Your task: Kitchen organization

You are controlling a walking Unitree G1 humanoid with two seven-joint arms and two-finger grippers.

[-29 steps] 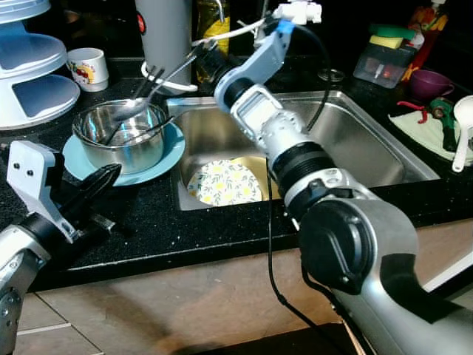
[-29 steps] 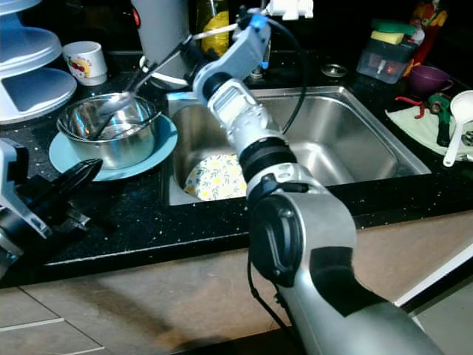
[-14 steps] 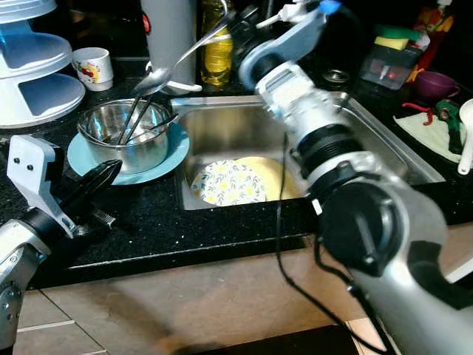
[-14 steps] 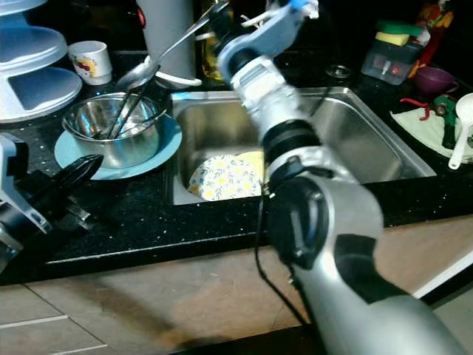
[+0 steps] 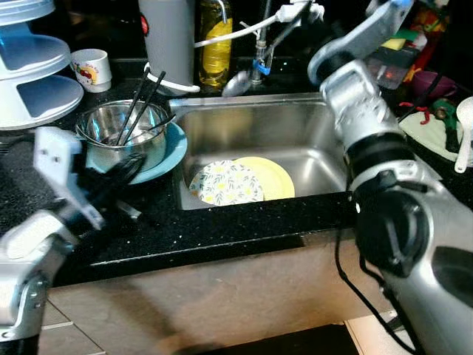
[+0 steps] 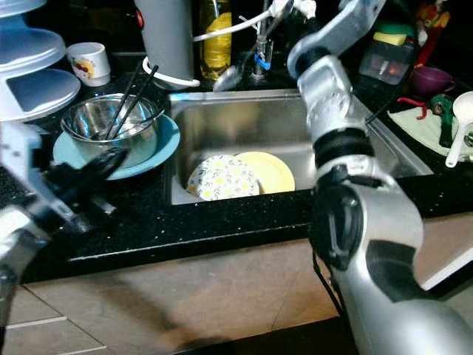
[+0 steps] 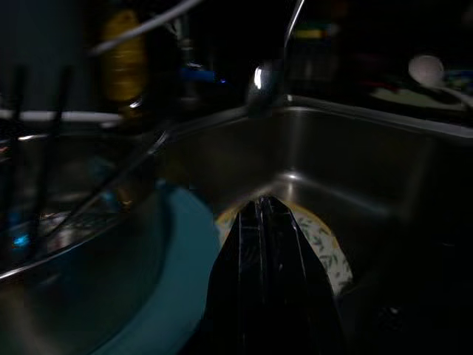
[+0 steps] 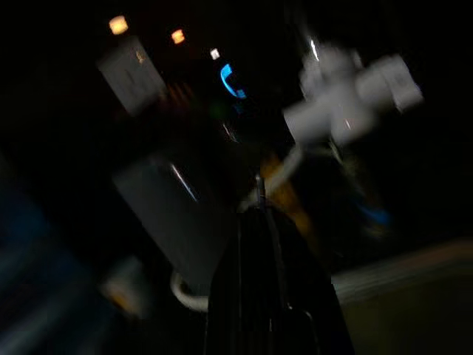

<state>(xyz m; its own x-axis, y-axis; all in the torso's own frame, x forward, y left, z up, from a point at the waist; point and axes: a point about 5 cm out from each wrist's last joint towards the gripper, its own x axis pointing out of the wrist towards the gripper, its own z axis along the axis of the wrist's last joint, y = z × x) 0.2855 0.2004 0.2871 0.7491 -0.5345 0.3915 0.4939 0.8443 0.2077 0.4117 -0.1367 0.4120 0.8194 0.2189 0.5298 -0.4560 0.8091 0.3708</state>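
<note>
Once over bowl (image 5: 122,133), spoon (image 5: 238,83) (right hand (image 6: 284,16)) sinkward.

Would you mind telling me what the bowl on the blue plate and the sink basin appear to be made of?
The bowl looks like polished stainless steel: its wall mirrors the surroundings with bright glints. The sink basin seems to be brushed stainless steel, grey with a soft, diffuse sheen. The blue plate looks glazed, perhaps ceramic or melamine; I cannot tell which.

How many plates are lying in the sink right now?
2: a floral plate at the sink's front left, and a plain yellow plate beside it, partly tucked under its edge. More could be hidden underneath them.
</note>
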